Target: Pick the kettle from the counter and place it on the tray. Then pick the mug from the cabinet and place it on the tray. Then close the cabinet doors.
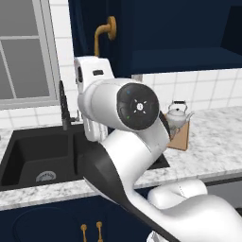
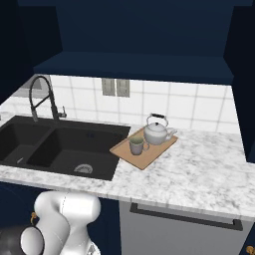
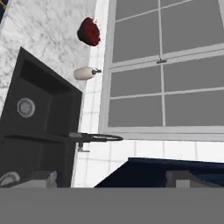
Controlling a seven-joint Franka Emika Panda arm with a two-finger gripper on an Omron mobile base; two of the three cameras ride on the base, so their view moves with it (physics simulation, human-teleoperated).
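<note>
The kettle [image 2: 157,131] and mug [image 2: 137,145] sit on the tray [image 2: 143,158] (touching neither); fingers [image 3: 112,179] spread wide, empty.

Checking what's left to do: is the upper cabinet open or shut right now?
Open. In the right base view the cabinet interior and dark shelf are exposed; in the left base view the cabinet door with its brass handle stands swung out.

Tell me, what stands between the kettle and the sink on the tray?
In the right base view, the mug stands between the kettle and the sink, on the tray beside the kettle.
</note>
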